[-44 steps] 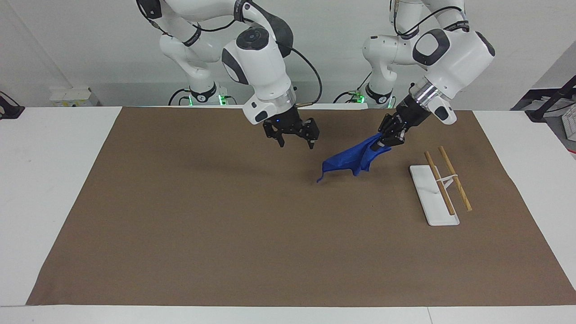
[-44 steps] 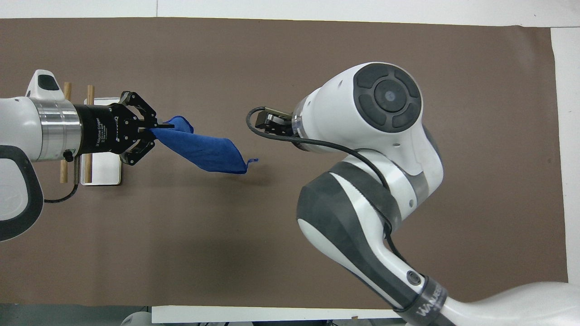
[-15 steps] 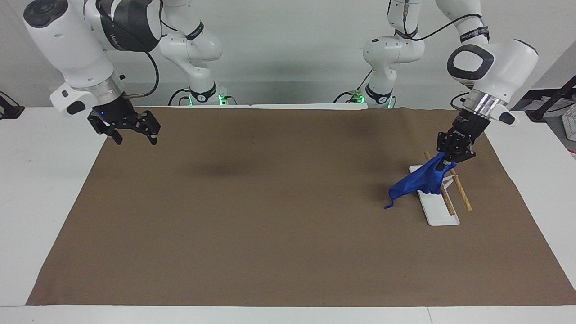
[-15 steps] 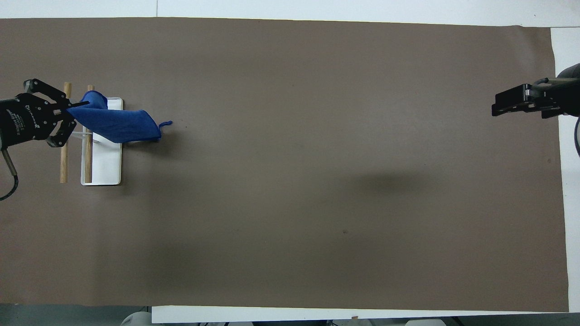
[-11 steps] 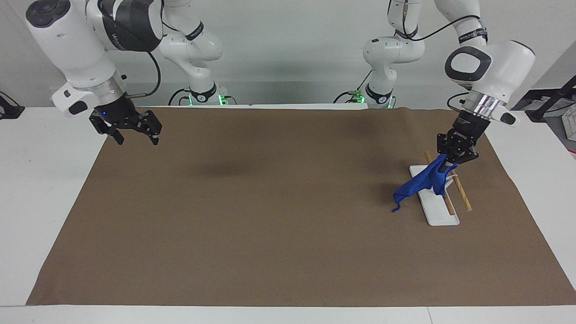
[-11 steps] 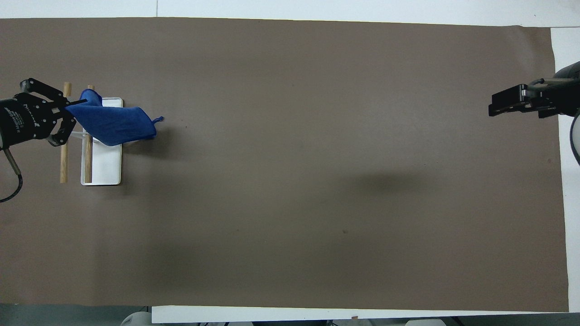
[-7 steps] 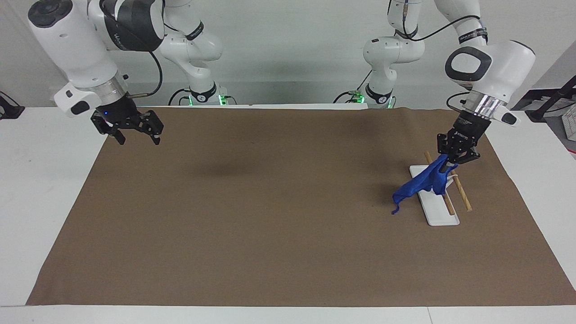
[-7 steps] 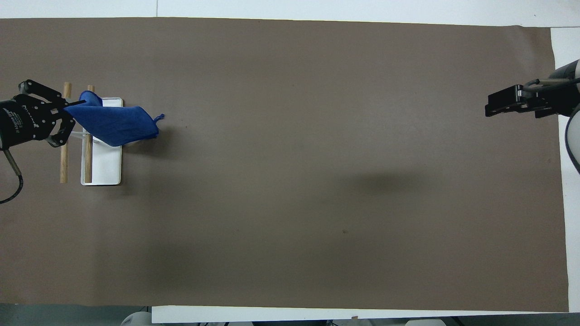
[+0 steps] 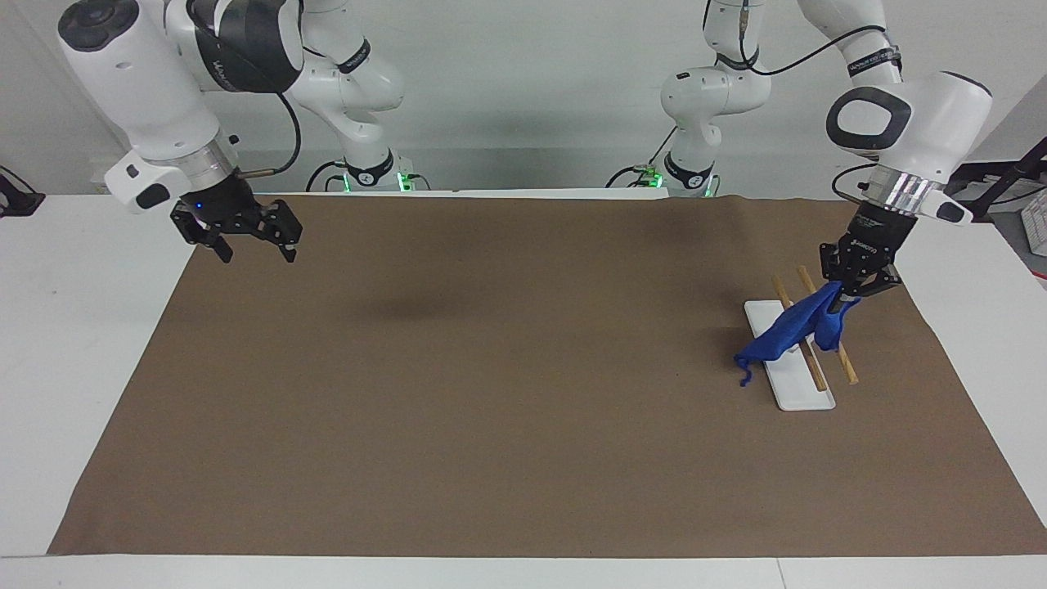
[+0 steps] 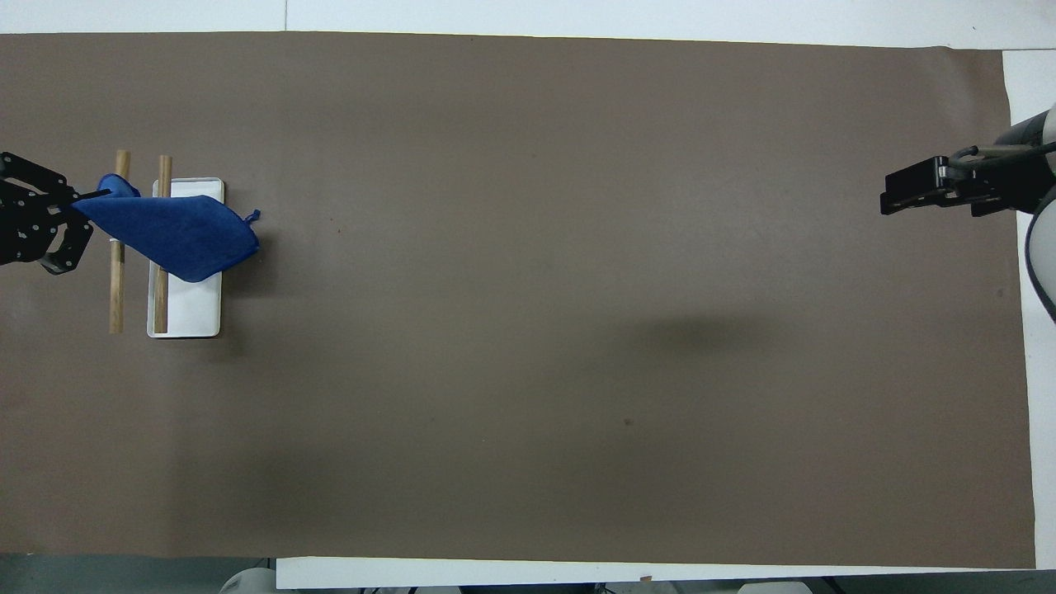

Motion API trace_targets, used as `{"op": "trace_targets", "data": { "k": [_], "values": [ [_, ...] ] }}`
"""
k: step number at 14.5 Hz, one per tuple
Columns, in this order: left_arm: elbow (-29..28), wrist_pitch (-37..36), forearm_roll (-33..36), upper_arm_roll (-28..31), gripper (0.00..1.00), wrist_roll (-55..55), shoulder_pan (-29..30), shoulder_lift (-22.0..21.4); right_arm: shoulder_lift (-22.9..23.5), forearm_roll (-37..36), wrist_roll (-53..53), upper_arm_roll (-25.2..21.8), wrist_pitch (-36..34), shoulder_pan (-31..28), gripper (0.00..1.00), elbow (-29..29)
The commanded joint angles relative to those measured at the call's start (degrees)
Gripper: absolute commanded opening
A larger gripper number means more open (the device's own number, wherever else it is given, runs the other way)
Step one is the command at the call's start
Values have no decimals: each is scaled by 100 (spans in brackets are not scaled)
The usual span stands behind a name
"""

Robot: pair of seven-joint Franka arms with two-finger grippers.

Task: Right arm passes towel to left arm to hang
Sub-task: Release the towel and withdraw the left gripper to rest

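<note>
My left gripper (image 9: pixel 847 299) (image 10: pixel 78 200) is shut on one corner of the blue towel (image 9: pixel 789 330) (image 10: pixel 169 233). It holds the towel over the rack's two wooden rails (image 9: pixel 826 325) (image 10: pixel 163 243). The towel slopes down across the rails and the white base (image 9: pixel 795 380) (image 10: pixel 196 309), its loop corner (image 9: pixel 743 376) hanging toward the table's middle. My right gripper (image 9: pixel 252 245) (image 10: pixel 906 193) is open and empty, raised over the mat's edge at the right arm's end, and waits there.
A brown mat (image 9: pixel 507 393) (image 10: pixel 577 330) covers most of the white table (image 9: pixel 74 327). The rack stands near the left arm's end of the mat.
My left gripper has carried the towel from beside the rack to over it, then farther toward the left arm's end. The right arm withdrew to its own end and has since held nearly still.
</note>
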Motion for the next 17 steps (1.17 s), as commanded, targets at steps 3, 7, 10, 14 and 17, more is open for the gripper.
{"op": "trace_targets", "data": {
  "k": [3, 7, 10, 14, 17],
  "values": [
    [131, 210, 363, -48, 0, 437, 254, 22, 5, 14, -18, 88, -100, -39, 100, 72],
    [256, 184, 389, -48, 0, 1306, 587, 67, 5, 14, -18, 123, -108, -39, 100, 72],
    [230, 192, 389, -39, 0, 1860, 623, 67, 5, 14, -18, 123, -108, -39, 100, 72],
    [116, 166, 398, -39, 0, 2712, 816, 49, 5, 14, -18, 141, -108, -39, 100, 72],
    [-8, 192, 398, -39, 0, 3189, 956, 84, 5, 14, -18, 141, -126, -48, 100, 72]
  ]
}}
